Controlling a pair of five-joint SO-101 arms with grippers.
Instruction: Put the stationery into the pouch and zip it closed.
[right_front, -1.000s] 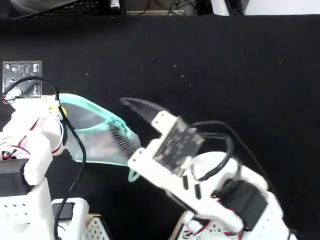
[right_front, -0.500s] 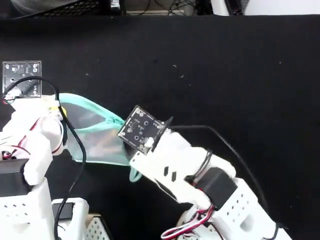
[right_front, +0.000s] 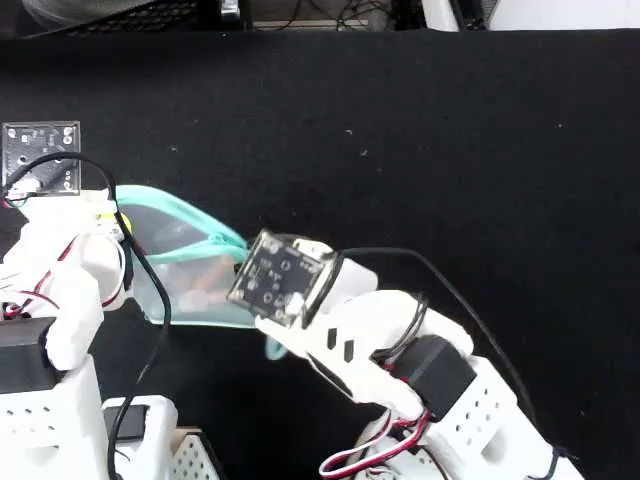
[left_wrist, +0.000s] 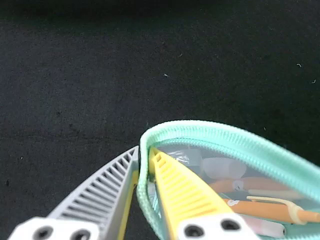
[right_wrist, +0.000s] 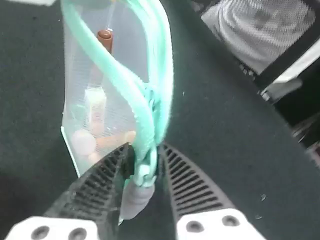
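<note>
Right arm (right_front: 370, 330) swings down and left. Its wrist rolls so the camera board (right_front: 275, 275) faces up, over the right end of the pouch (right_front: 185, 265). Right gripper (right_wrist: 145, 150), a second ago clear of the pouch with jaws spread (tips pointing away), now straddles the teal zipper (right_wrist: 150, 100) end, with the fingers touching it on both sides.

Flat table under matte black cloth (right_front: 450, 150) — runs across whole high view. Few pale specks (right_front: 348, 131) scattered on cloth. Translucent pouch with mint-green zipper edging (right_front: 185, 270) at left near side — contact with cloth cannot be told.
</note>
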